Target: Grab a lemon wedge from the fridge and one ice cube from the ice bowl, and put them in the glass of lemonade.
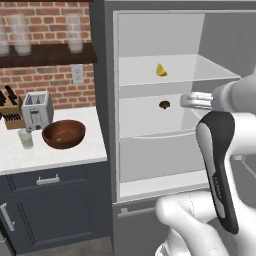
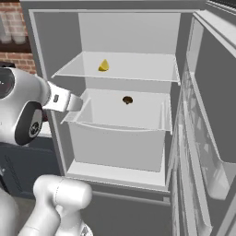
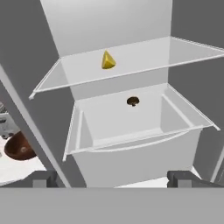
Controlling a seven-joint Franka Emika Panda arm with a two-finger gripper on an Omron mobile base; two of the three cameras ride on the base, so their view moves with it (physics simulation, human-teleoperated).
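Hand view looked straight into the open fridge (image 3: 57,131), which is why the wedge (image 3: 108,60) sat almost centred above the two finger tips: the hand appeared lined up for a reach onto the upper glass shelf (image 3: 144,54), where the wedge lay alone toward the front. A small brown lump (image 3: 133,101) rested one level lower, on the glass shelf above the white drawer (image 3: 131,131), below and to the right of the wedge and well apart from it, so it was unlikely to get in the way. The gripper (image 3: 112,178) stood with its jaws spread wide and nothing between them, ready to close on something small; it was outside the fridge, short of the shelves. In the left base view the wooden bowl (image 1: 63,134) sat on the white counter (image 1: 60,155) left of the fridge, with the glass (image 1: 25,138) just beside it on its left and a toaster (image 1: 37,110) behind, a grouping that kept the later drop-offs near each other. No step of the task looked finished yet.
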